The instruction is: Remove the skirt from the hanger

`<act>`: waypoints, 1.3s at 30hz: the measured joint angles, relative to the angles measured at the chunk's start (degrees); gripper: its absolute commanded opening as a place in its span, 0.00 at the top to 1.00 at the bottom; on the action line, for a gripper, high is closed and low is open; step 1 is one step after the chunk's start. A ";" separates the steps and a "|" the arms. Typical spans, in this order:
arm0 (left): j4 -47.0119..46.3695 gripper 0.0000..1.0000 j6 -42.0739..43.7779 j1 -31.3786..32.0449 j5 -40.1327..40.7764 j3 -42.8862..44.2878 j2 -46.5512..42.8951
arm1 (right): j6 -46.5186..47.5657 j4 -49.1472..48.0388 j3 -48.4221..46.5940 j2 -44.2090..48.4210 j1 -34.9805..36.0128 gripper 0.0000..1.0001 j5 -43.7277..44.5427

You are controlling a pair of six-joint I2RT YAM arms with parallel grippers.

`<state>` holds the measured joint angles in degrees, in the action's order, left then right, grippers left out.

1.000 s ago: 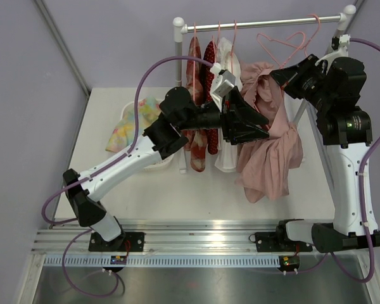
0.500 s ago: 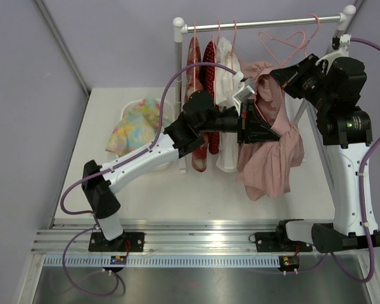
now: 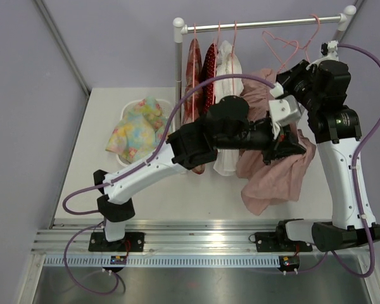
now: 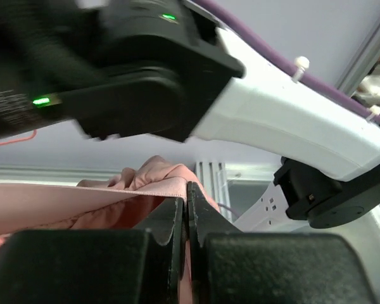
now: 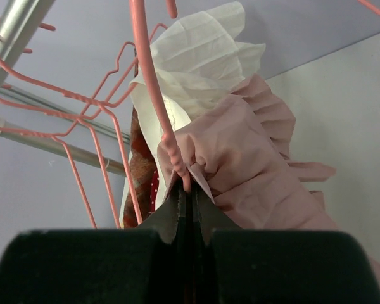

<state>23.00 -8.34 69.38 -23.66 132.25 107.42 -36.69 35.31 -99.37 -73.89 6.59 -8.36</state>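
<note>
The pink skirt (image 3: 273, 177) hangs in a bunch below the rail's right half, its top still at the pink wire hanger (image 3: 282, 45). My left gripper (image 3: 295, 147) reaches across from the left and is shut on the skirt's hemmed edge (image 4: 114, 193); the fabric is pinched between its fingertips (image 4: 187, 201). My right gripper (image 3: 284, 81) is up by the rail, shut on the lower end of the hanger (image 5: 153, 88), with skirt fabric (image 5: 247, 164) folded around its tips (image 5: 189, 193).
A red patterned garment (image 3: 194, 60), a dotted one (image 3: 209, 60) and a white one (image 3: 225, 63) hang on the rail (image 3: 266, 24) left of the skirt. A white basket (image 3: 128, 111) with a floral cloth (image 3: 138, 123) sits at the table's left. The rack post (image 3: 180, 76) stands between them.
My left gripper has moved right into the skirt, closed on its edge and drawn it further right. The right arm and the hanger have shifted only slightly.
</note>
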 measured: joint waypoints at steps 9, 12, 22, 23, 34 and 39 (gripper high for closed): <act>12.26 1.00 9.99 7.91 14.40 2.49 6.05 | 3.32 5.22 -3.82 -2.43 2.51 1.00 4.26; 11.45 1.00 11.87 10.36 20.33 -4.72 5.05 | 4.98 9.11 -6.91 -3.98 2.51 1.00 4.98; -1.25 1.00 11.78 12.92 34.51 -33.70 -9.42 | 6.49 17.97 -11.15 -5.14 2.75 1.00 5.11; -2.32 1.00 11.63 12.81 35.67 -35.04 -10.73 | 6.47 18.05 -11.74 -5.18 2.78 1.00 4.61; -4.48 1.00 9.79 -0.90 36.33 -21.03 -4.96 | 5.53 23.15 -18.67 -0.09 2.78 1.00 -0.48; 1.29 1.00 8.92 -7.13 35.34 -5.20 5.42 | 6.73 25.51 -21.57 3.96 2.40 1.00 -0.66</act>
<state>24.29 0.58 62.26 11.68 127.04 112.84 -29.95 60.82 -120.95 -69.93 8.99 -9.02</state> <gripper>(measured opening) 0.018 0.033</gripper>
